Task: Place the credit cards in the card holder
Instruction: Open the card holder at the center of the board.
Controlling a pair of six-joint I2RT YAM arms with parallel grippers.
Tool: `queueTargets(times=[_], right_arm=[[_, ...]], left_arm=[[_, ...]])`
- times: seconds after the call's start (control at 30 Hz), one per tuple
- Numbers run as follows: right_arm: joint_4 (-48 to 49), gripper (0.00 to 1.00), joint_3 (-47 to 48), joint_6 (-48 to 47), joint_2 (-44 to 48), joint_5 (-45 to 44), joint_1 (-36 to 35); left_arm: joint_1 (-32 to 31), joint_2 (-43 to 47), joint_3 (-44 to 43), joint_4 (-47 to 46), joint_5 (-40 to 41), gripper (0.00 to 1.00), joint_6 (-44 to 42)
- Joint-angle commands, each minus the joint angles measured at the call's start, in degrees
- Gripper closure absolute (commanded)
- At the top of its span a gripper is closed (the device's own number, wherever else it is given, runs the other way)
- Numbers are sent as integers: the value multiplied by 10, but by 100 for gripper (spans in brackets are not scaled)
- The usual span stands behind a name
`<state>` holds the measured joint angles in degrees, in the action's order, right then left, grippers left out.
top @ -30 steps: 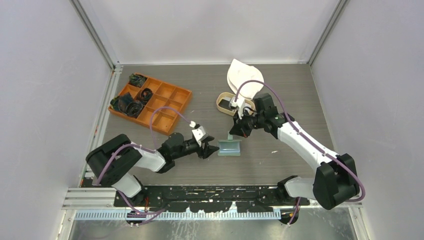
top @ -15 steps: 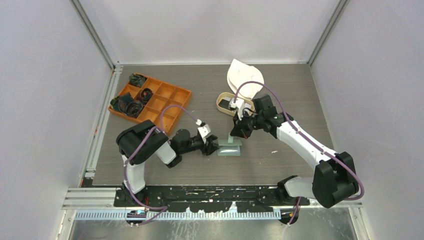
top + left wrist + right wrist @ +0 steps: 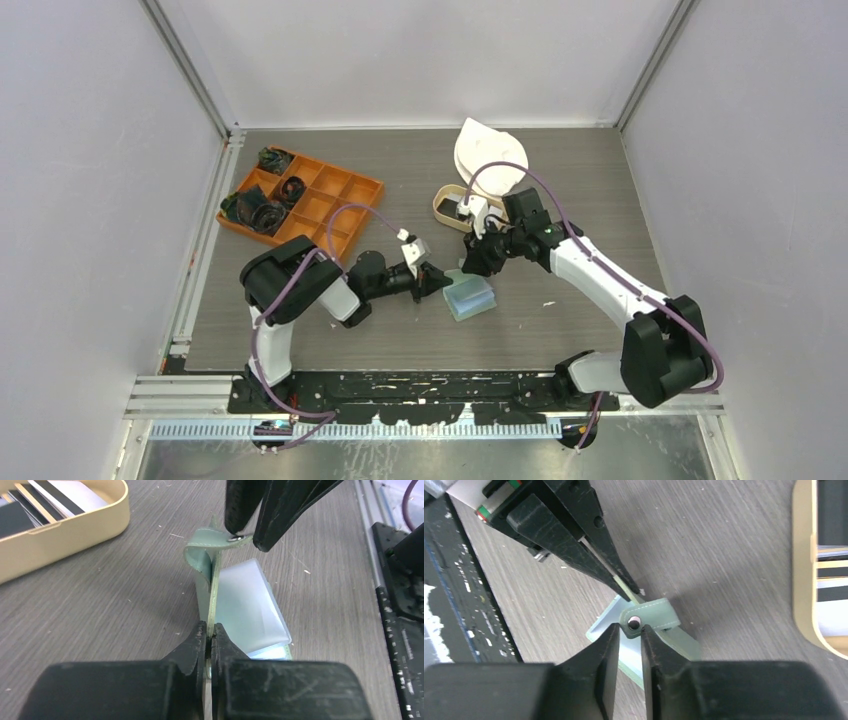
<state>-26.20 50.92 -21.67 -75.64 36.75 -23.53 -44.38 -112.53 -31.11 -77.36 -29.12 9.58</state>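
The sage-green card holder lies open on the table, its pale blue-grey pockets facing up. One cover stands on edge, and my left gripper is shut on it from the left. The snap strap curls over at the far end. My right gripper is open by a narrow gap, the strap's snap right at its fingertips. It hangs just above the holder. The credit cards, black, white and tan-gold, lie in the tan tray.
The oval tan tray sits just behind the card holder, under the right arm's wrist. An orange compartment box with dark cord bundles stands at the back left. A white folded object lies at the back centre.
The left gripper moved right and shut on the holder's cover. The right gripper went from shut on the strap to open. The holder now lies open, pockets up, turned slightly.
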Motion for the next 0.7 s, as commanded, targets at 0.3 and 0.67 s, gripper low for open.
queueTargets(times=[0.3, 0.67], right_arm=[[-143, 26, -6, -308, 122, 102, 4], [-152, 40, -82, -519, 74, 41, -54]], left_arm=[[9, 36, 81, -43, 117, 100, 303], [14, 103, 47, 240, 139, 100, 383]])
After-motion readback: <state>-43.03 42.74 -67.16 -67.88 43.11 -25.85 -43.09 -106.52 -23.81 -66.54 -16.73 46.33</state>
